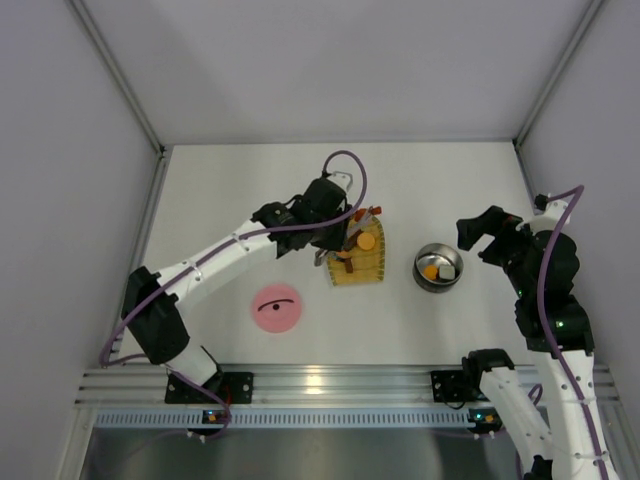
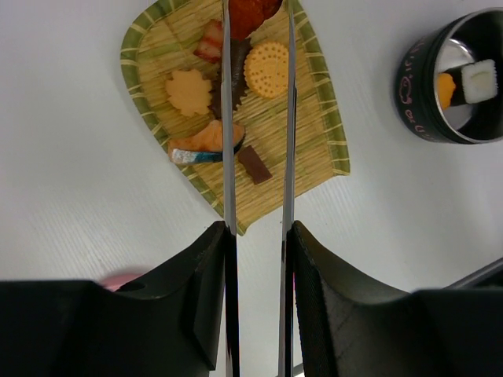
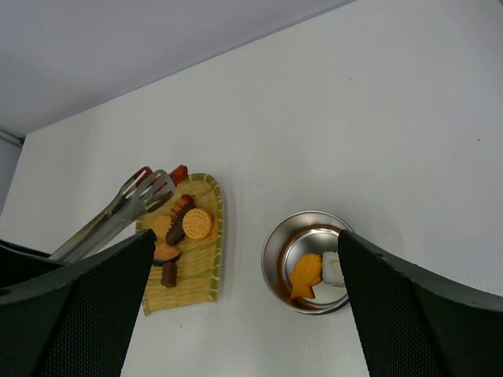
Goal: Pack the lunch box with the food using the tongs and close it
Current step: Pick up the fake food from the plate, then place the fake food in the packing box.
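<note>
Left of the woven tray (image 2: 134,47), the left gripper (image 2: 258,236) is clenched on the tongs (image 2: 228,118). The lunch box (image 2: 409,86) sits right, beyond the tray.

We count seven food pieces (image 2: 267,69) at the one woven tray (image 2: 330,149) ahead of the left gripper (image 2: 258,229), and two more in the single lunch box (image 2: 409,86) off to its right. One pair of tongs (image 2: 288,118), one pink lid (image 1: 277,308).
</note>
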Tool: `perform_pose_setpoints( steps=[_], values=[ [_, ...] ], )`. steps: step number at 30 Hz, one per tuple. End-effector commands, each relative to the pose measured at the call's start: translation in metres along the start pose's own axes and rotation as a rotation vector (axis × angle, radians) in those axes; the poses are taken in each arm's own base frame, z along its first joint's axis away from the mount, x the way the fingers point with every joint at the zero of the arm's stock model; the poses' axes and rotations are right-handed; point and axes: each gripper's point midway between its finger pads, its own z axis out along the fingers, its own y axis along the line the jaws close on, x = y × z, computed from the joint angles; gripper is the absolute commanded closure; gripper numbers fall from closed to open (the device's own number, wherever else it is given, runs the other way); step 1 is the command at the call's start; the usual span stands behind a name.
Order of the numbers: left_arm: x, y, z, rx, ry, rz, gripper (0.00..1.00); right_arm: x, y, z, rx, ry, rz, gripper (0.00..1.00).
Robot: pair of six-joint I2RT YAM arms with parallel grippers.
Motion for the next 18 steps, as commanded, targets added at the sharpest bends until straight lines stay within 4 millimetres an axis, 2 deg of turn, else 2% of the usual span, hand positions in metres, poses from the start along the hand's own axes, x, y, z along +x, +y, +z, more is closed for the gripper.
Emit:
perform_pose_setpoints(
  steps=[1, 4, 5, 11, 15, 18],
  values=[
    [-0.028, -0.043, -0.03, 0.145, -0.097, 0.051, 0.75, -0.017, 0.004, -0.007, -0.01, -0.053, 0.0, 0.03],
    [-0.025, -0.071, -0.034, 0.194, -0.099, 0.091, 0.74, -0.019, 0.005, -0.009, -0.012, -0.058, 0.0, 0.03],
    [-0.022, -0.087, -0.035, 0.221, -0.096, 0.111, 0.74, -0.021, 0.006, -0.01, -0.012, -0.061, -0.002, 0.03],
    [-0.011, -0.134, -0.029, 0.301, -0.078, 0.166, 0.74, -0.026, 0.006, -0.013, -0.007, -0.07, -0.007, 0.03],
    [-0.005, -0.158, -0.023, 0.337, -0.068, 0.193, 0.74, -0.028, 0.006, -0.014, -0.003, -0.068, -0.013, 0.03],
    [-0.002, -0.165, -0.012, 0.332, -0.057, 0.194, 0.74, -0.029, 0.007, -0.015, -0.003, -0.068, -0.018, 0.03]
  ],
)
